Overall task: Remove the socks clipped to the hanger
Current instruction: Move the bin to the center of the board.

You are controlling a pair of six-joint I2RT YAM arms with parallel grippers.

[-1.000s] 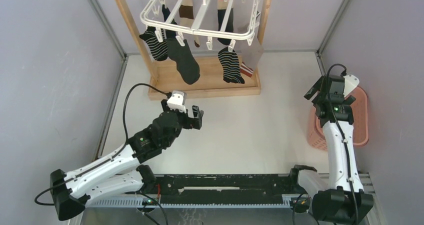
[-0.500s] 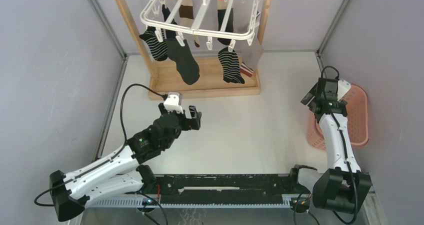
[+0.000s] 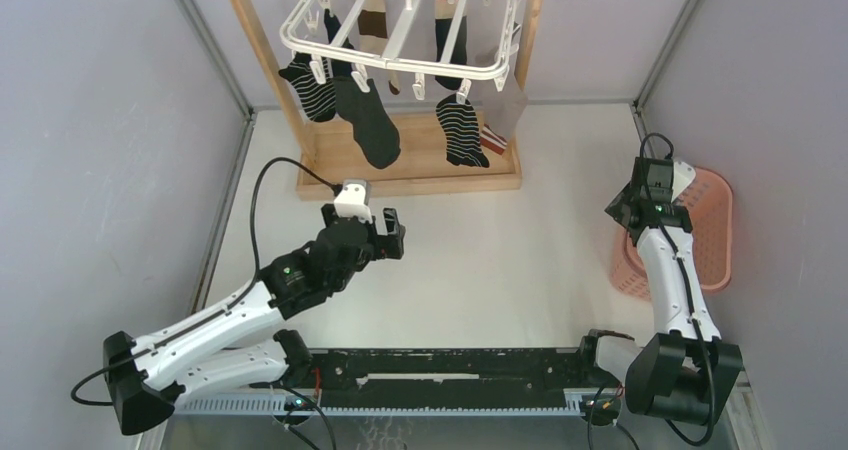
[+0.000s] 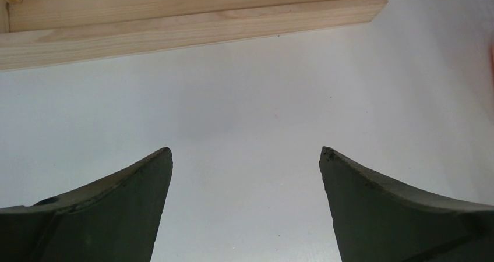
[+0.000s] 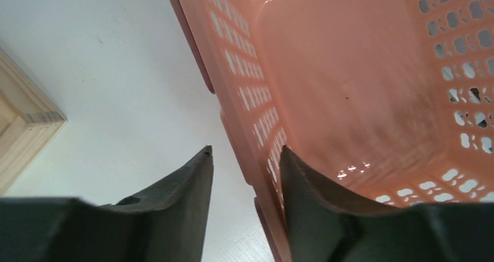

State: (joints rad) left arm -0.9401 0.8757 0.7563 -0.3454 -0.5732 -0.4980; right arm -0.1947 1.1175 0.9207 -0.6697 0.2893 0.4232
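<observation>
Several socks (image 3: 366,120) still hang clipped to the hanger (image 3: 400,59) at the back; right gripper (image 5: 244,154) has drawn back over the basket (image 3: 715,250) rim, narrowing yet apart and empty; left gripper (image 4: 246,151), wide apart, hovers almost still before the rack (image 3: 420,175), likely for another sock.

I read the top view as bright, with even, diffuse light from above. The white table (image 3: 500,260) in front of the wooden rack (image 3: 410,175) shows no glare and only faint, soft-edged shadows. Focus is sharp throughout, though the walls either side of the rack splay outward. In the left wrist view the rack edge is crisp, while the left gripper (image 4: 246,151) is dark and slightly soft. In the right wrist view, the pink basket (image 5: 349,70) looks streaky, with small glints.
</observation>
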